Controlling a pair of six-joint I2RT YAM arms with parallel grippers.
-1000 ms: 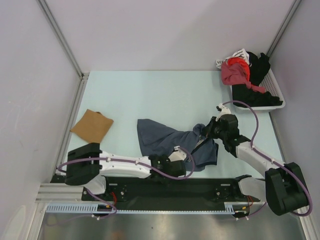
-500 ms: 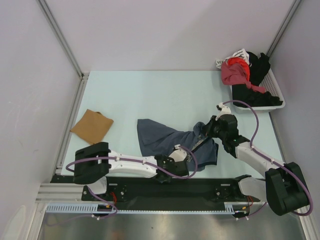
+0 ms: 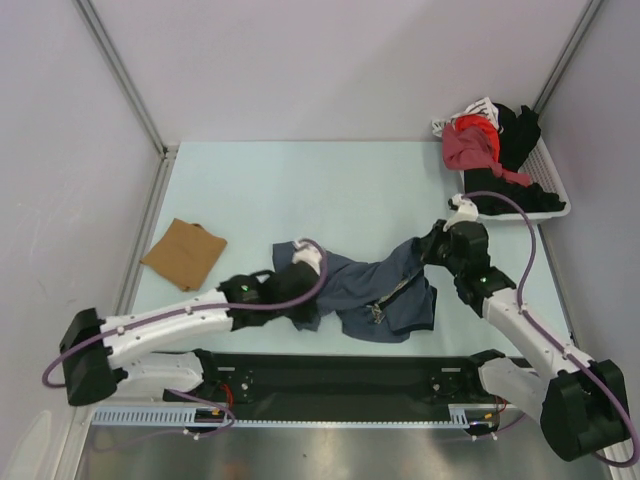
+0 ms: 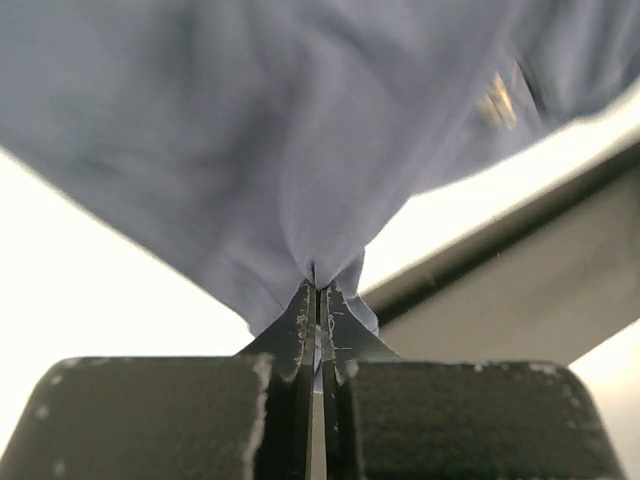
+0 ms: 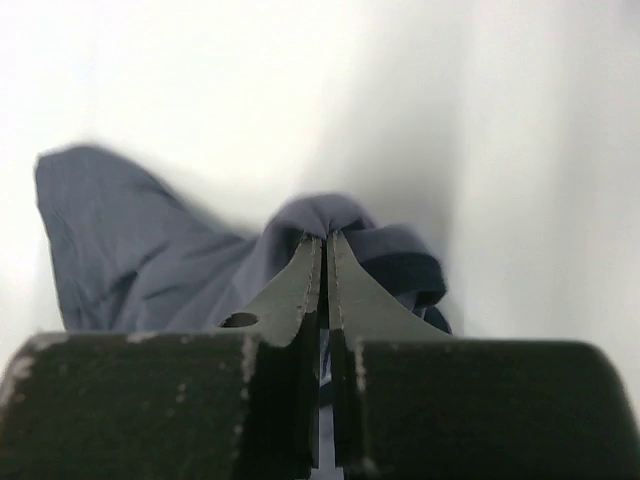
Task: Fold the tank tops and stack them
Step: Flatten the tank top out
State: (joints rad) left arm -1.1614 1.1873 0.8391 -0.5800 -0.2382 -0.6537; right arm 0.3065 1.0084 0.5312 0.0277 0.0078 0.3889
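The slate-blue tank top (image 3: 385, 295) lies crumpled across the table's near middle, stretched between both arms. My left gripper (image 3: 300, 292) is shut on its left part; in the left wrist view the cloth (image 4: 300, 150) hangs from the pinched tips of that gripper (image 4: 318, 290). My right gripper (image 3: 428, 252) is shut on the top's far right edge, where the right wrist view shows a bunched fold with dark trim (image 5: 400, 265) at the tips of the gripper (image 5: 325, 238). The tan-brown tank top (image 3: 184, 252) lies folded at the left, apart from both arms.
A white basket (image 3: 552, 205) at the back right holds red, black and white clothes. Metal frame posts and pale walls close in the table on the left, right and back. A black rail (image 3: 340, 375) with the arm bases runs along the near edge.
My left gripper has shut on the blue top's near edge and moved up and back. My right gripper has lifted slightly toward the back, still gripping.
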